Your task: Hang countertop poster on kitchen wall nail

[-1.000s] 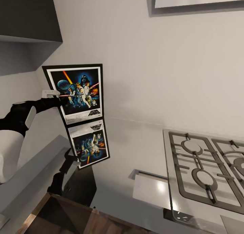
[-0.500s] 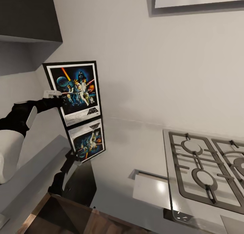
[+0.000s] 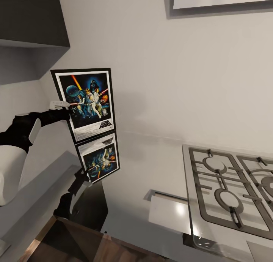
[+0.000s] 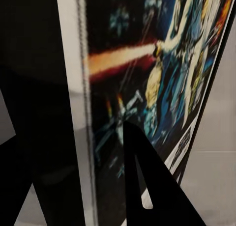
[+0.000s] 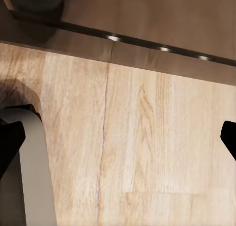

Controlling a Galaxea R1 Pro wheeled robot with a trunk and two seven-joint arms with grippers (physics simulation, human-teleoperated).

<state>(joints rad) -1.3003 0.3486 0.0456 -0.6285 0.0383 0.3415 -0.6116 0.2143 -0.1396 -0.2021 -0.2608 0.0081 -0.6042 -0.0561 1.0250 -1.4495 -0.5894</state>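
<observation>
I have the left gripper (image 3: 65, 104) clamped on the poster's (image 3: 88, 101) left edge, holding it upright against the wall above the countertop's (image 3: 151, 171) back-left corner, while the right gripper's (image 5: 118, 142) jaws hang spread wide, empty, over wooden flooring (image 5: 147, 137).

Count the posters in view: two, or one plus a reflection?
1. The poster stands upright at the countertop's left end, gripped at its left edge by the left tool. The image below it is its reflection in the glossy top.
</observation>
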